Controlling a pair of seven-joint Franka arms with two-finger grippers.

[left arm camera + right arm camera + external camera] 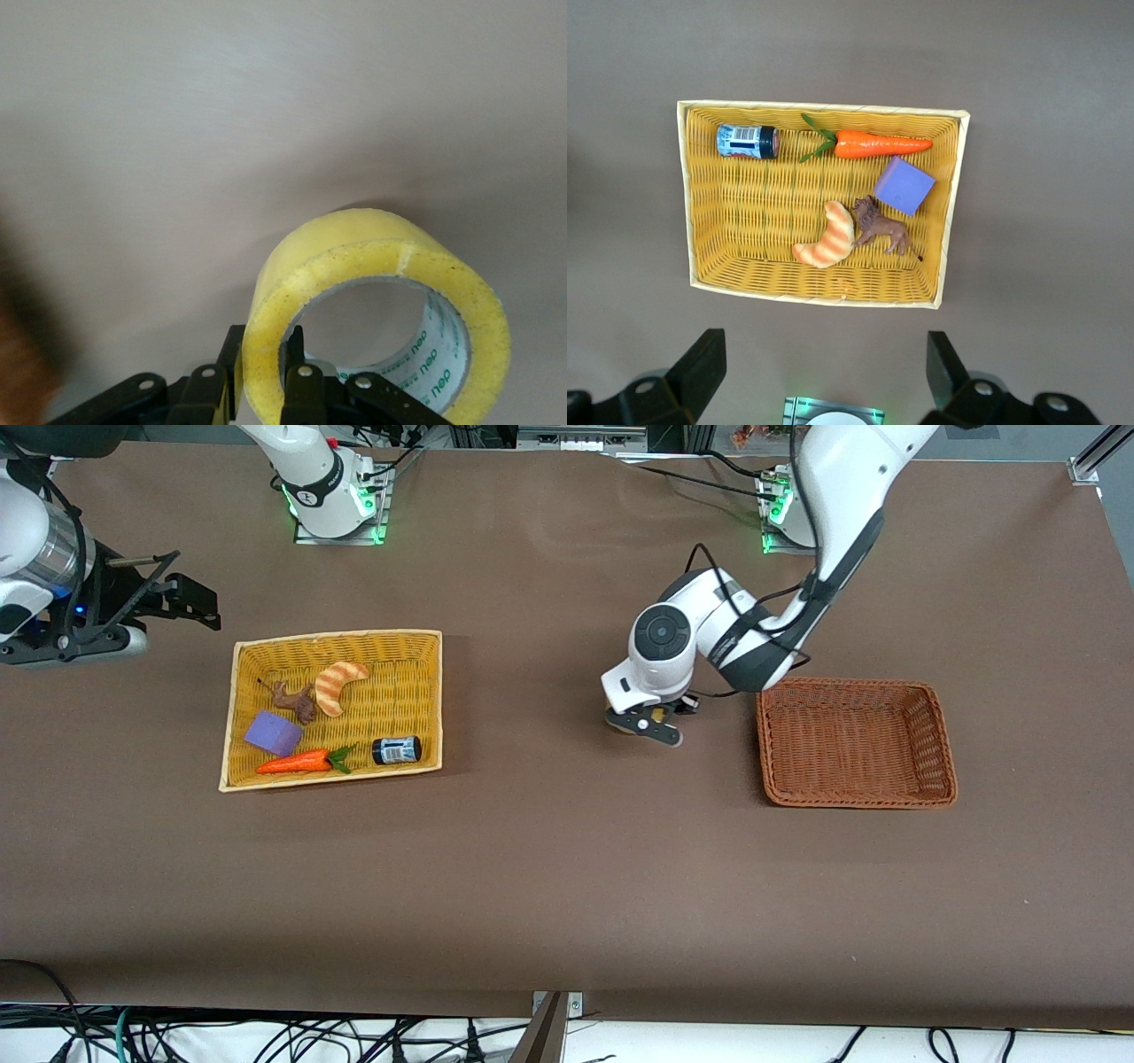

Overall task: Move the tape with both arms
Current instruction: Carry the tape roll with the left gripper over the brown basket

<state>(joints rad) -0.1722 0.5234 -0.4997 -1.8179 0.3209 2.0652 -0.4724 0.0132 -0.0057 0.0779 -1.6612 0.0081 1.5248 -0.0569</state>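
Yellowish translucent ring of packing tape (376,310), one roll, is held on edge above the brown table (549,868) between two baskets: yellow wicker basket (239,717) with five items, and brown wicker basket (855,741). Only the left wrist view shows the left gripper (266,372) clamping its wall. The right gripper (824,372) hangs open above the yellow basket.

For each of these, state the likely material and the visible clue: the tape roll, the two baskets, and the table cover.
Tape: glossy translucent yellowish plastic film on a printed, probably cardboard, core.
Yellow basket: woven straw or wicker, going by its matte plaited weave.
Brown basket: similar weave, darker; rattan or plastic imitation, hard to tell.
Table cover: matte brown sheet, likely paper or cloth; faint creases show.
Left gripper pinches the tape's wall.
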